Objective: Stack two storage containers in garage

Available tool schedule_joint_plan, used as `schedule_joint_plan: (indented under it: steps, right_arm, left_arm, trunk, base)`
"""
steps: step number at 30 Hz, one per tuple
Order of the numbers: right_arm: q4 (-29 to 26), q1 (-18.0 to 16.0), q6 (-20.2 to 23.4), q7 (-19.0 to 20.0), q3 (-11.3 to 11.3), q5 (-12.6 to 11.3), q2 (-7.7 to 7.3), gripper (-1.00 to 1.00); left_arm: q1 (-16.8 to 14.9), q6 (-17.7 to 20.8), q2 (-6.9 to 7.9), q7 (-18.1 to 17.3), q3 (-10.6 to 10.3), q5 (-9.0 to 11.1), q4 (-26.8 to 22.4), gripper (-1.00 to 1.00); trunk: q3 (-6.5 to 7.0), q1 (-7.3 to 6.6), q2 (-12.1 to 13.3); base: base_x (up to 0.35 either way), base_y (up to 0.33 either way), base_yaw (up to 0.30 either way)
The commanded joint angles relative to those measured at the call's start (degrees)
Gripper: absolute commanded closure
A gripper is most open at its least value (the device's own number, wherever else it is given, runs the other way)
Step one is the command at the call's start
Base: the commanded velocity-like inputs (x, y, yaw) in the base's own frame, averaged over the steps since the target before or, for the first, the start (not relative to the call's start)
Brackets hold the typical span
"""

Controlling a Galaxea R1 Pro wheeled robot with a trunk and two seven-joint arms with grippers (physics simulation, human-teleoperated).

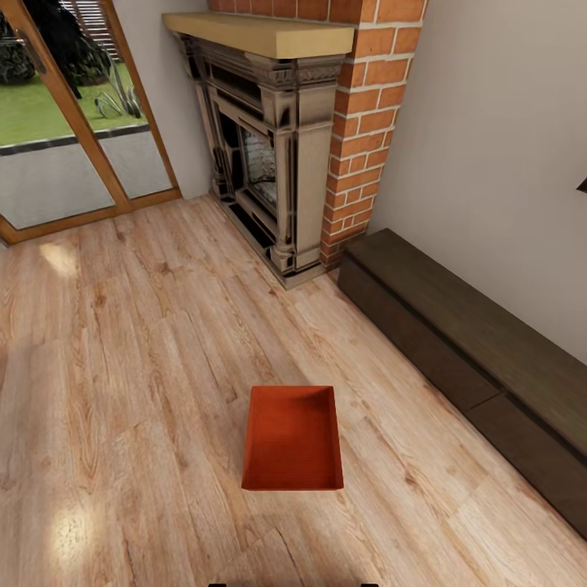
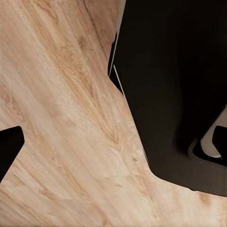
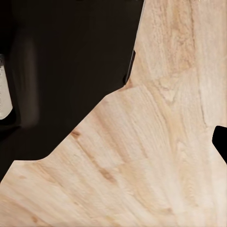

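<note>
On the light wood plank floor (image 1: 122,342) of the living room, straight ahead of us in the head view, one storage container (image 1: 292,440) sits upright and open-topped, well apart from the brick fireplace (image 1: 293,147) and the dark low cabinet (image 1: 473,342) along the wall. Glass doors (image 1: 65,122) stand at far left.

Both wrist views look down at planks beside a dark body we take to be our own base (image 2: 175,85). A dark finger edge (image 2: 9,151) shows in the left wrist view, another (image 3: 220,142) in the right; from these we cannot tell how far either pair of fingers is spread. Nothing appears to be held.

Handling judgement: bin looks rigid, empty, likely light; smooth walls probably slippery. Best hold, we think, is pinching opposite rims, one hand on each side, keeping it level.
</note>
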Motion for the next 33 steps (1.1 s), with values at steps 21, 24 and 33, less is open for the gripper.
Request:
schedule_joint_plan:
  steps: [21, 24, 33]
  right_arm:
    - [0.19, -0.07, -0.09, -0.14, -0.12, 0.48, -0.05, -1.0]
    - [0.19, -0.07, -0.21, -0.14, -0.12, 0.48, -0.16, -1.0]
    - [0.18, -0.07, -0.11, -0.14, -0.12, 0.48, -0.23, -1.0]
  left_arm:
    - [0.0, -0.14, -0.01, 0.14, -0.44, 0.44, 0.03, -1.0]
    - [-0.02, -0.16, -0.01, 0.14, -0.49, 0.48, 0.06, -1.0]
    - [-0.01, -0.17, 0.16, 0.12, -0.64, 0.61, 0.15, -1.0]
  trunk:
    - [-2.93, 3.53, -6.49]
    - [-3.47, 4.19, -7.69]
    - [-5.09, 6.17, -11.3]
  base:
    - [0.0, 0.0, 0.0]
    - [0.0, 0.0, 0.0]
    - [0.0, 0.0, 0.0]
